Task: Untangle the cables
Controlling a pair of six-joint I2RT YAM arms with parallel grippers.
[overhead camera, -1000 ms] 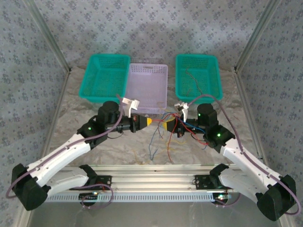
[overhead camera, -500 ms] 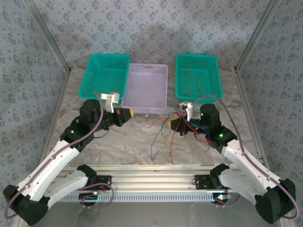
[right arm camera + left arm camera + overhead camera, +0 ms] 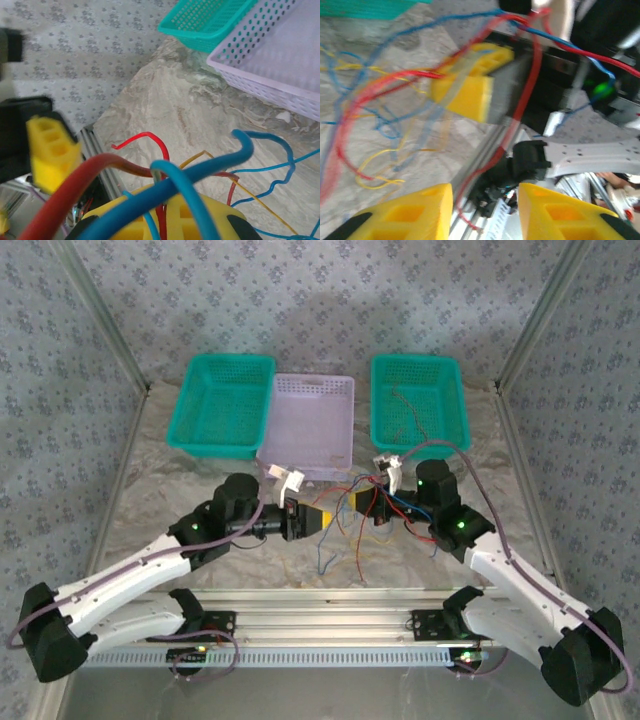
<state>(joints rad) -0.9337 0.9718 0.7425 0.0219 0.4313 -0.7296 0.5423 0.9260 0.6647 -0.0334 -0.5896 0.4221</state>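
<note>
Top view: cables point(image 3: 352, 528), red, blue and yellow strands, knotted mid-surface point(image 3: 180, 480); loose ends trail toward 6 o'clock. Right jaws, at 3 o'clock of knot, pinched shut on red and blue strands. Left jaws, at 9 o'clock, parted, gripping nothing; red strand crosses gap. One dark strand point(image 3: 405, 405) lies in right teal basket point(image 3: 415, 360) at 1 o'clock. None discernible in lilac basket point(image 3: 315, 380) at 12 or left teal basket point(image 3: 232, 360) at 11. Judgement: early stage; bulk of knot left to separate.
</note>
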